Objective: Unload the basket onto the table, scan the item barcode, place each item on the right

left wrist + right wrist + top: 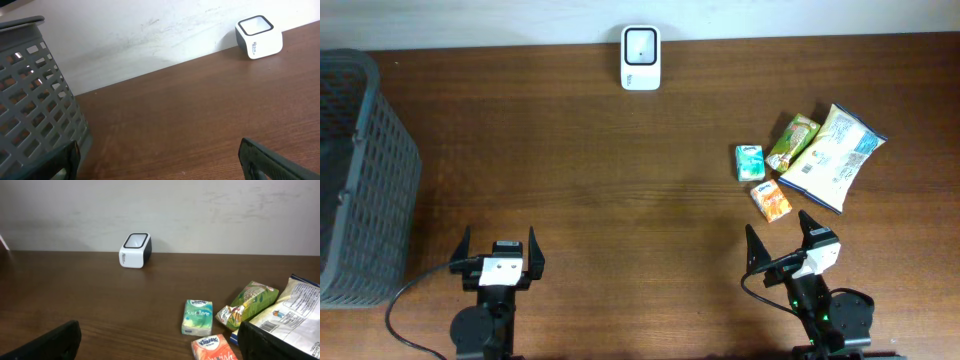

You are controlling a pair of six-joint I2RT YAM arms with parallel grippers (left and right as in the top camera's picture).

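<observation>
The white barcode scanner stands at the table's far edge. The items lie at the right: a green tissue pack, an orange tissue pack, a green snack packet and a large white-and-blue bag. My right gripper stands open just short of the orange pack, holding nothing. My left gripper is open and empty at the near left.
A grey slotted basket stands at the left edge of the table, close to the left gripper. A pale wall runs behind the scanner. Bare brown wood lies between both grippers and the scanner.
</observation>
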